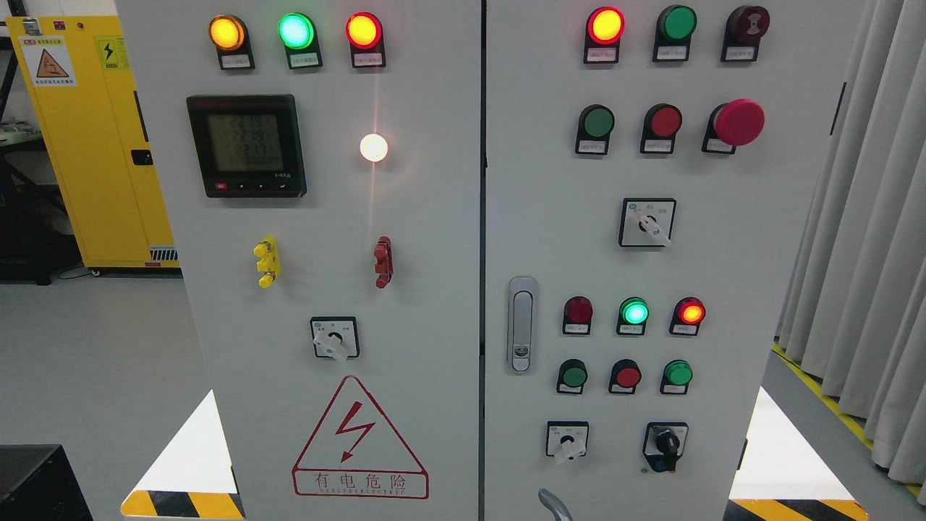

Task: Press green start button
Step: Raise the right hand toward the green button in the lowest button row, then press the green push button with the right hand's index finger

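- The cabinet [434, 239] fills the view: a pale grey electrical cabinet with two doors, the seam between them running down just right of its middle.
- Green push buttons sit only on the right door [723, 289]. One, the upper green button [599, 121], is in the upper row, left of a red button [665, 121] and a large red mushroom button [738, 121].
- Two more are in the lower row near the door's bottom: the lower-left green button [574, 376] and the lower-right green button [678, 373], with a small red button [627, 376] between them.
- The labels under the buttons are too small to read, so I cannot tell which green one is the start button.
- Just above that lower row a green lamp [634, 312] glows, between a dark red lamp [578, 310] and a lit red lamp [691, 312].
- A rotary switch [647, 223] sits mid-door; a door latch [521, 324] is by the door's left edge.
- The left door [217, 289] carries a meter [247, 145] and a red-bordered hazard triangle [359, 441] near its bottom edge.
- A grey curved piece [553, 505] pokes up at the right door's bottom edge — it may be part of the right hand, but I cannot tell, nor whether that hand is released, clenched or grasping anything.
- It touches no button — all the green ones are well above it.
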### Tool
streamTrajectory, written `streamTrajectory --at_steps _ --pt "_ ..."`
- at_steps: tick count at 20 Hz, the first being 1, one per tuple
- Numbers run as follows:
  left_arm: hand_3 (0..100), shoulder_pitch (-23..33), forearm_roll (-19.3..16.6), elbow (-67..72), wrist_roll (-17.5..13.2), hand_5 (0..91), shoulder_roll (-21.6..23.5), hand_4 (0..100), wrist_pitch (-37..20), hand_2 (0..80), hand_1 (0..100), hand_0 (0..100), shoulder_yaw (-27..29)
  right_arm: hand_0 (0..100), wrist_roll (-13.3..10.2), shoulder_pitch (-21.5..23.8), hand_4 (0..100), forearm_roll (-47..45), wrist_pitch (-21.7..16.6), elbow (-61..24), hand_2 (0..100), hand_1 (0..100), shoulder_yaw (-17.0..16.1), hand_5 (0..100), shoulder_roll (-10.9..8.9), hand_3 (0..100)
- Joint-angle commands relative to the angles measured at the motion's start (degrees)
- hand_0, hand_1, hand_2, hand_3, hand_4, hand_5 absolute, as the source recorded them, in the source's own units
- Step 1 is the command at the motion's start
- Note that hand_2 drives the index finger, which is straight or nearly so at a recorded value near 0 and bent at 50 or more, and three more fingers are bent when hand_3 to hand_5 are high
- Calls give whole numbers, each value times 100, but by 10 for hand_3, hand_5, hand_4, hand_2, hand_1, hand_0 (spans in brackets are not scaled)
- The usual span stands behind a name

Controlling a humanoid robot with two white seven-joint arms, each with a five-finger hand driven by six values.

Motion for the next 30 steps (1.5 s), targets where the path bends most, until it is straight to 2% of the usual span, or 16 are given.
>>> streamTrajectory --at_steps 1,10,13,17,25,30 --pt "0 0 2 0 -26 0 0 0 1 0 556 120 2 578 -18 -236 982 1020 116 -26 0 922 -454 1000 2 959" --pt "0 0 2 0 -26 0 0 0 1 0 556 120 2 569 -1 -1043 1000 1820 275 175 0 965 -718 1000 -42 973" --pt "0 0 2 0 -26 0 0 0 1 0 556 120 -7 586 35 -1237 1000 1935 380 298 0 975 -718 1000 -42 978" --pt "0 0 -7 0 -26 0 0 0 1 0 556 120 2 597 43 -1720 1000 2084 389 693 0 979 -735 1000 -42 982" --pt "0 0 2 0 -26 0 0 0 1 0 556 120 2 677 61 -1941 1000 2058 433 1028 0 980 -753 1000 -42 997" --pt "0 0 2 0 -26 0 0 0 1 0 556 120 -7 677 52 -1941 1000 2023 425 1213 0 975 -858 1000 -34 1000"
